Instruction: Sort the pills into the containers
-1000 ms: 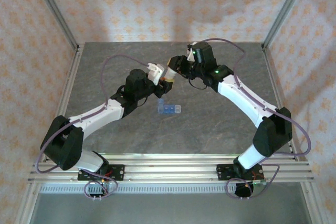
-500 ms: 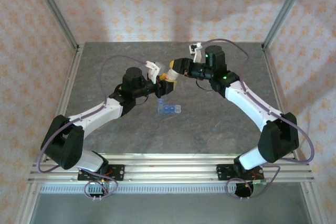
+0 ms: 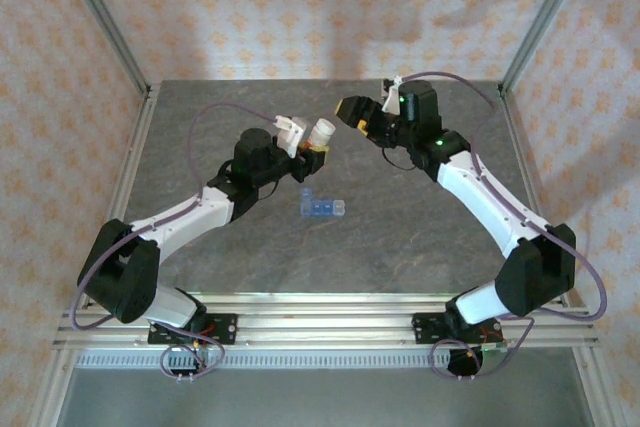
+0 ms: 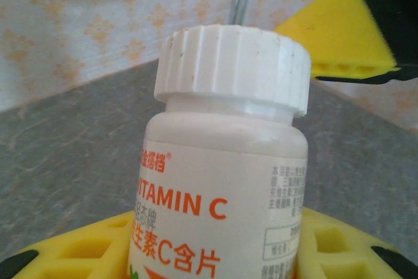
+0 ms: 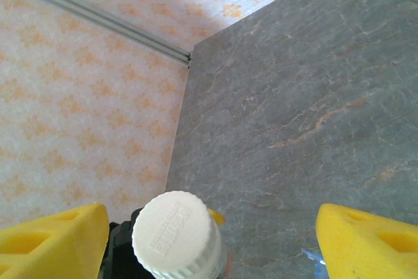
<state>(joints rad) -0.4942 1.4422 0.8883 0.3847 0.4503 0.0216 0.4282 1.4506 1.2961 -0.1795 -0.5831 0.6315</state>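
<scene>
While the left tool point(image 3: 306, 141) is clenched around the lower body of a white vitamin bottle point(image 4: 222, 187) and holds it upright above the table point(image 3: 400, 247), the right tool point(image 3: 358, 112) stands released, its yellow pads point(image 5: 52, 236) spread wide, near the bottle but not touching it. The ribbed cap point(image 4: 232, 73) is on the bottle.

The blue pill box point(image 3: 322, 209) lies flat on the table, near the middle, in front of both tools and well apart from the bottle. One lid at its left end seems raised, but I cannot say it surely.

I judge the bottle to be stiff and light, with a smooth label that can slip, so the ribs of the cap are the best place for the second tool to take hold and twist. The pill box looks thin and very light; it will probably slide on the table if pushed from the side, and its small lids may be delicate.

The table is dark grey stone-like, flat and matt. Walls point(image 3: 300, 7) with an orange pattern close the space, with metal posts point(image 3: 100, 22) at the corners.
</scene>
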